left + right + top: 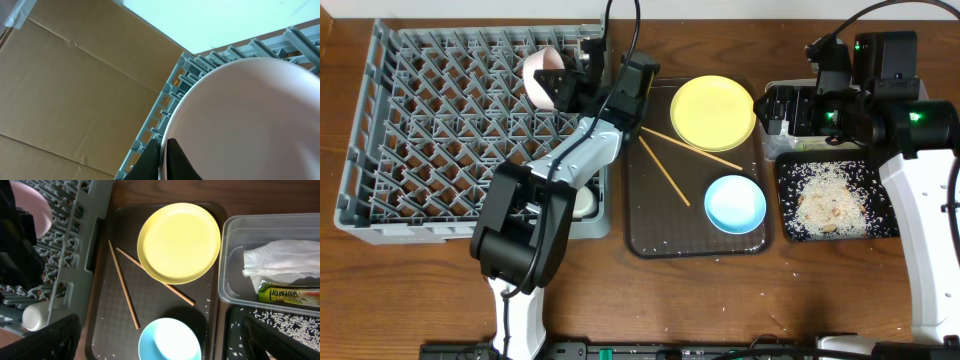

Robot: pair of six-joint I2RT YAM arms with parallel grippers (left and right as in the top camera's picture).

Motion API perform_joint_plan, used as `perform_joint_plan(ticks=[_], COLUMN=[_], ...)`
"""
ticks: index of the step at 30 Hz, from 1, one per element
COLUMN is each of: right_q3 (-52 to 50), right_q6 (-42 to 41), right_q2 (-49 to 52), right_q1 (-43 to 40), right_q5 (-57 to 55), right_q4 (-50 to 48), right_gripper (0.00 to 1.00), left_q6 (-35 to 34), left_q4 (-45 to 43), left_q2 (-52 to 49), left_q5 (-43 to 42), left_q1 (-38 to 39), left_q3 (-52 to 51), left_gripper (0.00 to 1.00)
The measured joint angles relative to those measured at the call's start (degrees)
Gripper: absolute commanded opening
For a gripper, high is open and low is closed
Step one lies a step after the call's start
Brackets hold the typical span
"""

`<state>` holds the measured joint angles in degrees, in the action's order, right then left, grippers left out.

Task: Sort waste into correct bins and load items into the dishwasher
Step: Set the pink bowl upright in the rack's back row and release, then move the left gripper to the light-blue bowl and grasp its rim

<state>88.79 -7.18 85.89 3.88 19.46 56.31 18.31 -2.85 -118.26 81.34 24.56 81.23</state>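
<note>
Grip on the pinkish-white round bowl (548, 80) over the square grey plastic dish rack (430, 150)

At the far right part of the rack, the left gripper (162, 157) has its two dark fingers (150, 159) pressed together on the bowl's rim, one on each side. The bowl is tipped up on edge. Whether it touches the pegs cannot be told. A small pale cup (585, 205) lies in the rack at its near right corner.

Right of the rack lies the flat brown serving tray (660, 225). It carries a round yellow plate (712, 112) at the far end, a light-blue round bowl (735, 203) at the near right, and thin wooden chopsticks (665, 172) crossing between them, one tucked under the plate's edge.

The right gripper (782, 110) hovers above the clear plastic tub (230, 255). Its fingers (62, 340) are spread wide, with nothing between them. A crumpled white napkin (282, 257) and a green-and-yellow wrapper (290, 296) sit in the tub. Just near of it, the shallow black tray (888, 225) holds white rice grains (830, 205).
</note>
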Motion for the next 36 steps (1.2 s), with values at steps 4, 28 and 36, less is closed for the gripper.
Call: perform_joint_plan(ticks=[4, 28, 36], right_q3=[0.00, 0.00, 0.00], right_q6=[0.00, 0.02, 0.02], right_q2=[0.00, 0.00, -0.02], right_q1=[0.00, 0.00, 0.00], right_q5=[0.00, 0.00, 0.00], right_q4=[0.02, 0.02, 0.02], right_gripper=[0.99, 0.99, 0.99], left_q6=[0.00, 0.79, -1.38], left_q4=[0.00, 0.50, 0.59], left_q2=[0.00, 0.00, 0.00], left_q5=[-0.37, -6.36, -8.87], left_q1=[1.66, 6.45, 7.48], left_q3=[0.00, -0.11, -0.13], left_gripper=[0.08, 0.43, 0.53])
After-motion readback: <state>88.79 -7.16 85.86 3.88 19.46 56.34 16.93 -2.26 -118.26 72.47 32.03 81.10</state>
